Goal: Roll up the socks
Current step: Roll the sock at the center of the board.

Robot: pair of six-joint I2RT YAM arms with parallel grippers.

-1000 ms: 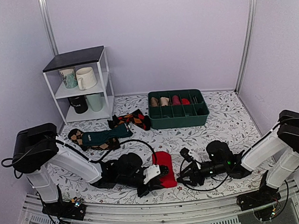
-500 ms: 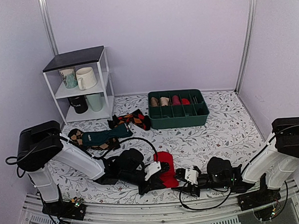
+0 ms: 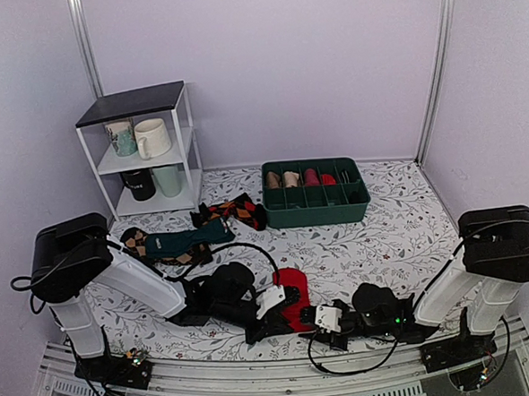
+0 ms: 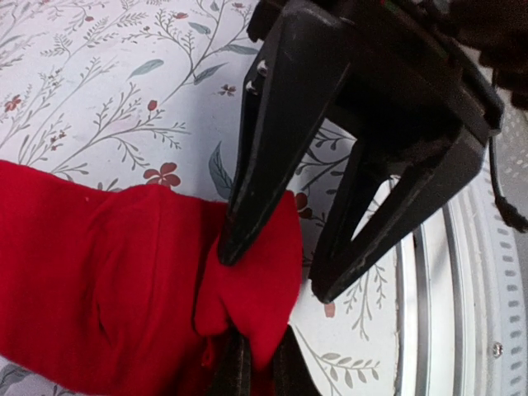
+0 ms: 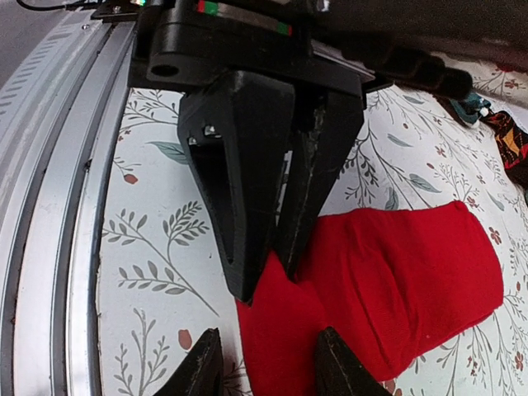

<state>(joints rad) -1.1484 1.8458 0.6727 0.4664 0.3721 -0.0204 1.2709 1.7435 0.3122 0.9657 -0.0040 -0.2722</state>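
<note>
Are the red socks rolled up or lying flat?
Flat, not rolled: the socks lie spread out, one end bunched in the left end effector.

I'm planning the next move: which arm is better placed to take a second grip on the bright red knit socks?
Probably the right. The right gripper is open with its fingertips at the near end of the bright red knit socks; the left gripper is shut on that same end.

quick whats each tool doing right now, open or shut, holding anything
left tool: closed, pinching an edge of the red socks.
right tool: open, straddling that same edge, not gripping.
</note>
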